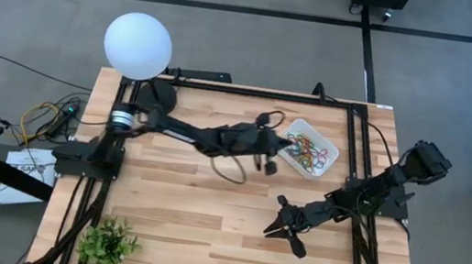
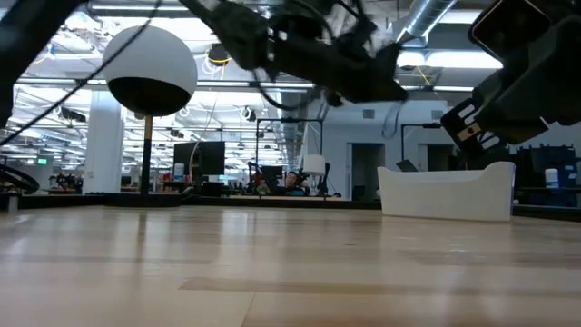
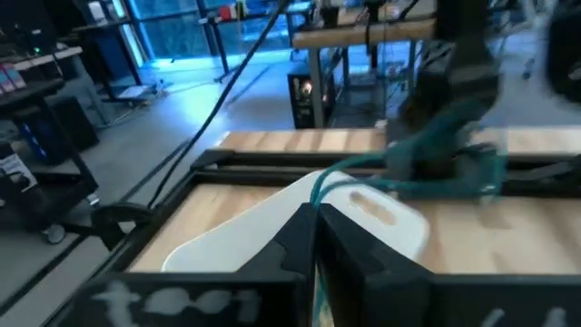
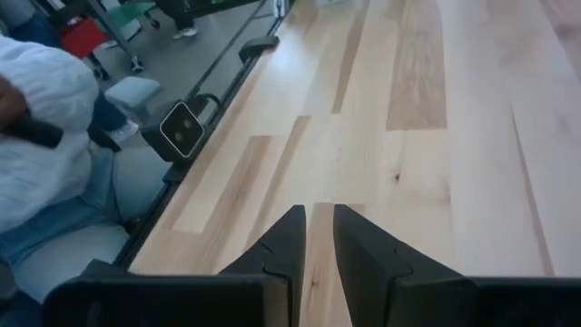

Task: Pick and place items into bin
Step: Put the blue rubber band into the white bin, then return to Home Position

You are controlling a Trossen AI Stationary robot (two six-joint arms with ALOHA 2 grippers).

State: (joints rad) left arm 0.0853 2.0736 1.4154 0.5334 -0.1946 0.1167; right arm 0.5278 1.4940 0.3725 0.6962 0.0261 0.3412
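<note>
High view: rounded white bin [image 1: 331, 148] holds thin, floppy rubber-band loops [image 1: 306, 147].

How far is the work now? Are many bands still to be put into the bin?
Done: a heap of coloured bands lies in the bin. In hand: the left gripper, shut, pinches a green band near the bin, not yet dropped. Left: no loose band shows on the table; the right gripper waits open over bare wood.

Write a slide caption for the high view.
Left gripper hangs shut beside the white bin of coloured rubber bands; right gripper rests over bare table.
</note>
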